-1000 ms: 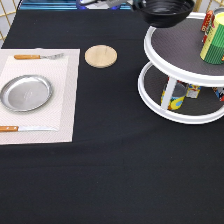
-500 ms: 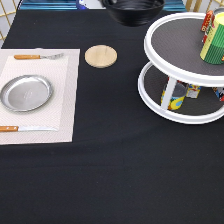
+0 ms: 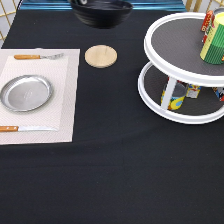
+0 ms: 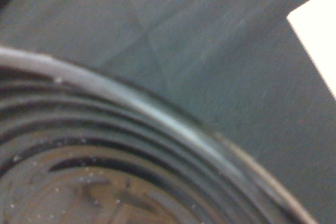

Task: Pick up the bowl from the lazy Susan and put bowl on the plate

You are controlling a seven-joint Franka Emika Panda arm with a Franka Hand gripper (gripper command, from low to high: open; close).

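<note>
The glossy black bowl (image 3: 101, 12) hangs in the air at the exterior view's top edge, above the wooden coaster and off the lazy Susan (image 3: 182, 75), which stands at the exterior view's right. The silver plate (image 3: 26, 92) lies empty on a pale placemat (image 3: 62, 100) at the exterior view's left. The gripper is above the exterior view's top edge but for a fingertip at the bowl's left rim. The wrist view is filled by the bowl's ribbed inside and rim (image 4: 135, 145) from close by, with black tablecloth beyond.
A round wooden coaster (image 3: 100, 55) lies between placemat and lazy Susan. A fork (image 3: 37, 56) and a knife (image 3: 25, 128) flank the plate. A green and yellow can (image 3: 214, 42) stands on the lazy Susan's top tier, with small items on the lower tier (image 3: 177, 97).
The bowl has moved steadily toward the exterior view's left along the top edge, from over the lazy Susan's rim to above the coaster.
</note>
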